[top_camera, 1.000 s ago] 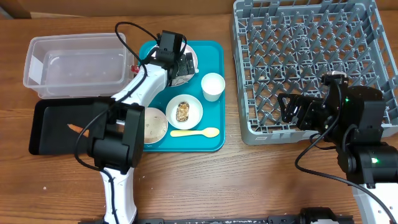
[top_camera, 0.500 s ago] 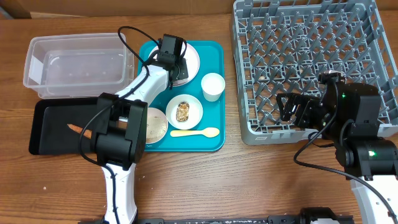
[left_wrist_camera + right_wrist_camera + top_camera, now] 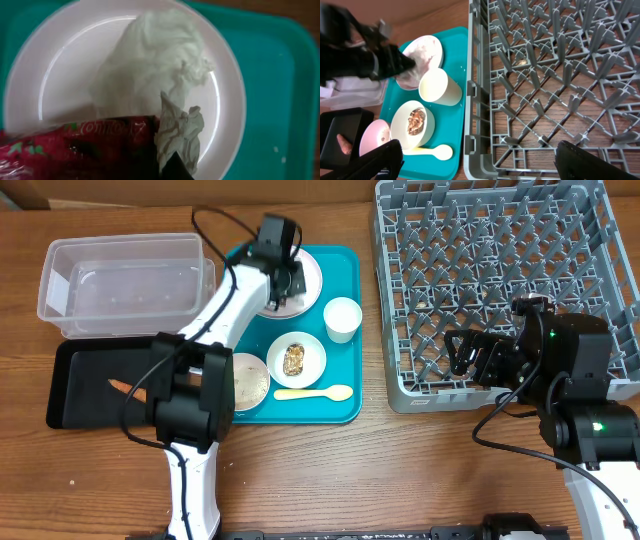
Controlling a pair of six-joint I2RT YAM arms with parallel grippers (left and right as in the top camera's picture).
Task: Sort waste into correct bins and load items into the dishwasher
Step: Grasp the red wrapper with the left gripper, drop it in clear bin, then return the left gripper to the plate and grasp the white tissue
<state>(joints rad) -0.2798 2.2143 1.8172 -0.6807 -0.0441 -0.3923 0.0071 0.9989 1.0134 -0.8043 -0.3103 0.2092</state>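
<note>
Teal serving tray (image 3: 345, 367) on wooden table (image 3: 400, 470)

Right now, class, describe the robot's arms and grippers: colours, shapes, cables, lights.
Left arm: white tubular links, boxy black joints, looping black cable. Right arm: bulky black housings with green lights, white lower link, black cable. Left gripper and right gripper are black.

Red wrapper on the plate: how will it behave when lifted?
Probably floppy and very light: the red foil wrapper is thin film with a crinkled end. Its glossy surface may slip in a pinch. It seems to touch the crumpled white napkin on the plate, so it might drag that along.
</note>
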